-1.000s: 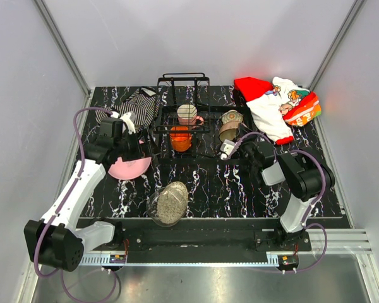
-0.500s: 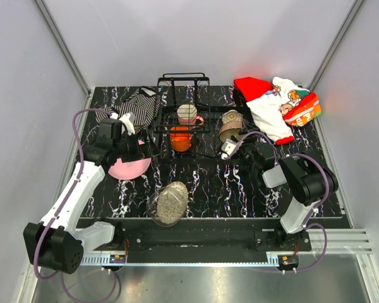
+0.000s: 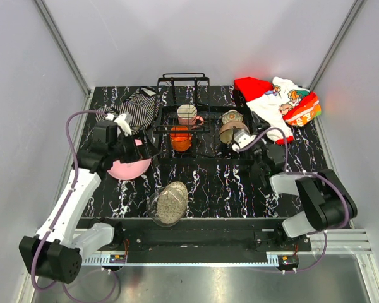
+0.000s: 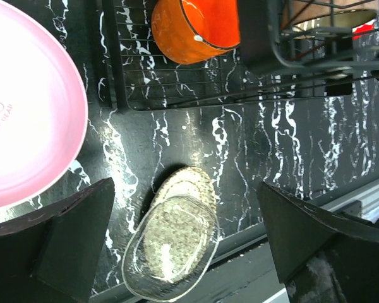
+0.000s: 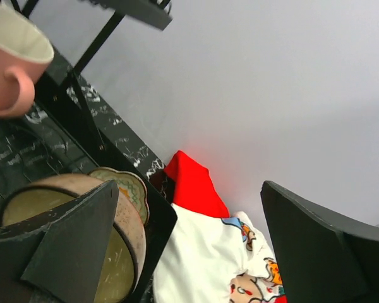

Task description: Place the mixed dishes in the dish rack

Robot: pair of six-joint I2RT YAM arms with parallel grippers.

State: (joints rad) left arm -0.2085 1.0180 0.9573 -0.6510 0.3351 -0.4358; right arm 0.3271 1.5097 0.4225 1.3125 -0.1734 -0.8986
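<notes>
Hiding part of the pink round plate (image 3: 127, 169), the left claw (image 3: 142, 150) gapes.

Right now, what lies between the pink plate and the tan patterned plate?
Only bare table separates pink plate and tan patterned plate; the left wrist view shows it.

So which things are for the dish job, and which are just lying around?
For the job: black wire dish rack, pink round plate, tan-gold patterned plate, brownish bowl, small orange cup, cream-pink mug, small floral cup.
Just lying about: striped black-white cloth, red-white printed cloth.
</notes>
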